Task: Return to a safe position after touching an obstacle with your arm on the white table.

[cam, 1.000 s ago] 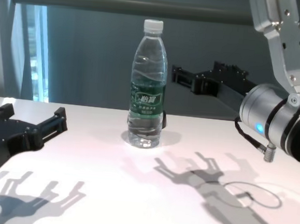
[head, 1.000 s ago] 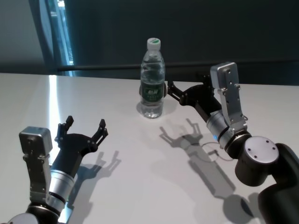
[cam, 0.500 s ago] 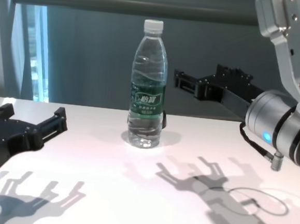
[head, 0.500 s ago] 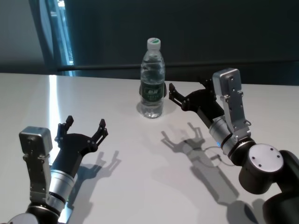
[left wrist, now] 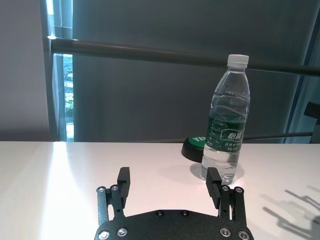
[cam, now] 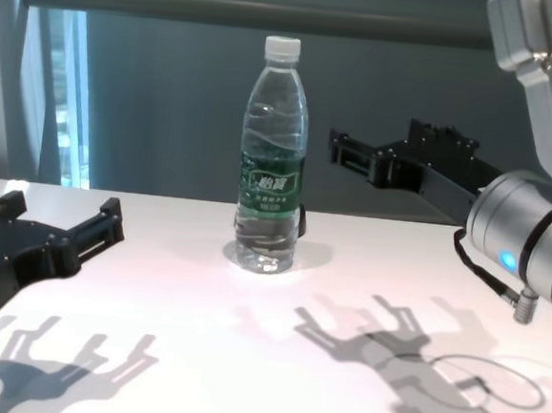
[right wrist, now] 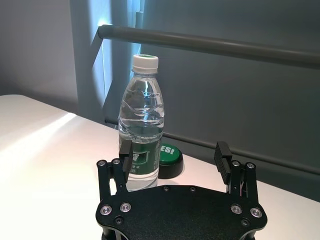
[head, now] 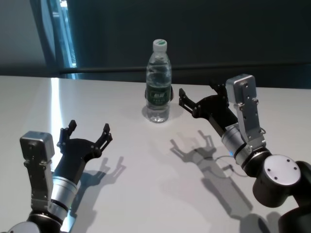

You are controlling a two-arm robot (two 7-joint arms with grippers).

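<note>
Head view: left gripper (head: 87,134) low over the near-left of the white worktop (head: 146,160), fingers spread apart, holding nothing. Centre, toward the far edge, water bottle (head: 159,82) stands upright w/ white cap and dark green label. A dark round puck w/ green top (right wrist: 169,159) sits just behind the bottle, partly hidden by it. Right gripper (head: 198,99) hangs above the worktop just to the right of the bottle, at label height, not touching it, fingers released wide, nothing in them. Its shadow lies on the worktop below. Wrist views: both grippers face the bottle.
</note>
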